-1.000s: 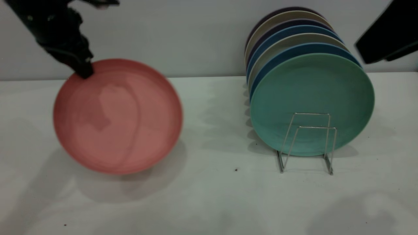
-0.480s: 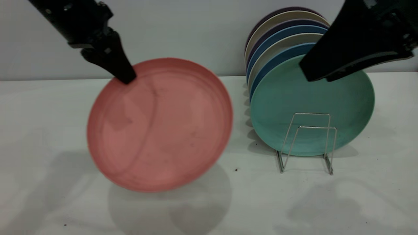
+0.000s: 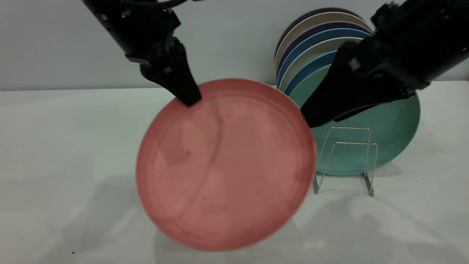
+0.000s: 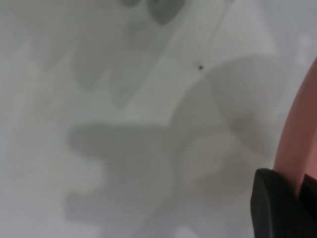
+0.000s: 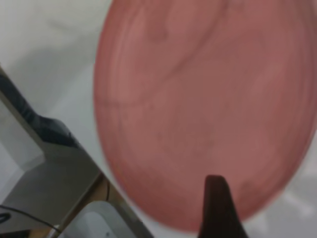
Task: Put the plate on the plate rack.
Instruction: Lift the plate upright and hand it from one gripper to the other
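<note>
Rightward shift since half a second ago: plate [image 3: 225, 165] has travelled from left of centre to mid-scene, its right edge now at the left side of the front loops of the plate rack [image 3: 346, 159] in the exterior view. Right arm has also dropped lower and further in toward the plate.

Plate: salmon-pink, held tilted with its face toward the exterior camera, clear of the counter [image 3: 55, 146], shadow beneath it. Faint dark scuffs on the face.

Left pincer [image 3: 187, 97]: clamped on the plate's upper-left rim. Left wrist view confirms it: pink rim edge [image 4: 299, 134] pinched at a dark fingertip [image 4: 275, 203].

Right pincer [image 3: 311, 117]: tip at the plate's upper-right rim, touching or just beside it; cannot tell which. It is open wide. Right wrist view shows one dark finger [image 5: 218, 208] in front of the plate face [image 5: 208, 104].

Rack: thin silver wire, upright squared loops, standing on the counter to the right of the plate. Front two loops unoccupied. Mint-green plate [image 3: 388, 128] stands upright just behind them, partly hidden by the right arm. Behind that, a row of upright plates [image 3: 315, 33] in blue, beige and dark purple, receding toward the back wall.
</note>
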Controlling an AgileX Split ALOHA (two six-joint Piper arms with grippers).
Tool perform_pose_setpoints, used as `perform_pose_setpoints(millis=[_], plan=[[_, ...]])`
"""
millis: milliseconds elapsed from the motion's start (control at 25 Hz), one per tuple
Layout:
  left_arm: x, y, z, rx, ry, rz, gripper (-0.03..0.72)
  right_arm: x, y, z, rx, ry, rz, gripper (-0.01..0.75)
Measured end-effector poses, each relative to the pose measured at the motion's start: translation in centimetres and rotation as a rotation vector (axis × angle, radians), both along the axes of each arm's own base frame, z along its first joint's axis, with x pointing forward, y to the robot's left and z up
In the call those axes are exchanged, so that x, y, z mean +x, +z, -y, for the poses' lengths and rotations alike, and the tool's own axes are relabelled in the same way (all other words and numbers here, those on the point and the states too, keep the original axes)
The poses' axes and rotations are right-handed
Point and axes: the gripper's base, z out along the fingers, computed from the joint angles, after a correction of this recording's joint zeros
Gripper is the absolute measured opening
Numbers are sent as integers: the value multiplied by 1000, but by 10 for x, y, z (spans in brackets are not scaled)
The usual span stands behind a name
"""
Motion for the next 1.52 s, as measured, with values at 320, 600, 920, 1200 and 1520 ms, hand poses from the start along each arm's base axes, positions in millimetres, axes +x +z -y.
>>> perform_pose_setpoints(millis=[320,600,920,1200,1520], plan=[[-7,0,15,-5,-38,-4,21,13,-26,-5,21,-50,-40,539],[-8,1,16,-15,-34,-9,21,21,-45,-12,86,-70,-71,527],[-9,7,17,-46,-34,-1,21,24,-60,-14,98,-60,-97,223],[-11,7,16,-29,-54,-2,33,24,-61,-14,89,-46,-88,106],[-14,2,1,121,58,-99,374,22,-64,-13,36,11,-68,106]])
